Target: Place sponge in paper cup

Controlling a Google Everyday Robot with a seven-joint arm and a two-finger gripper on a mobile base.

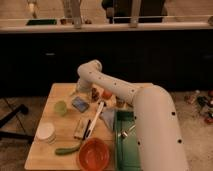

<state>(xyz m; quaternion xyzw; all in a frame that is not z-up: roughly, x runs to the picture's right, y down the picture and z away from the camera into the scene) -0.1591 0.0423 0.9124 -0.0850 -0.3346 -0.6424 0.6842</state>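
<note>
1. You are looking down at a light wooden table (57, 91) standing on a grey floor (22, 97), with the robot's white arm (117, 89) reaching over it from the lower right.
2. The gripper (81, 90) hangs at the far side of the table, just behind the sponge; it is open.
3. The sponge (80, 104) lies flat on the table, just in front of the gripper and to the right of a small green cup (60, 107).
4. The white cup (45, 132) stands near the table's left edge, well apart from the sponge and nearer to you.
5. Near the middle you have a beige-and-dark block (81, 128) and, just beside it, a long white utensil (96, 119) lying diagonally.
6. At the near edge a green vegetable (67, 149) lies beside a red bowl (94, 154).
7. A green tray (125, 145) sits along the table's right side, with a grey cloth (107, 117) touching its far left corner.
8. An orange item (107, 94) and a dark can (95, 92) stand at the far side, close to the arm.
9. Behind the table runs a dark cabinet front (150, 55) topped by a pale counter edge (105, 27).
10. Dark stand legs (15, 112) cross the floor at left, and small clutter (202, 102) lies at the right edge.
</note>
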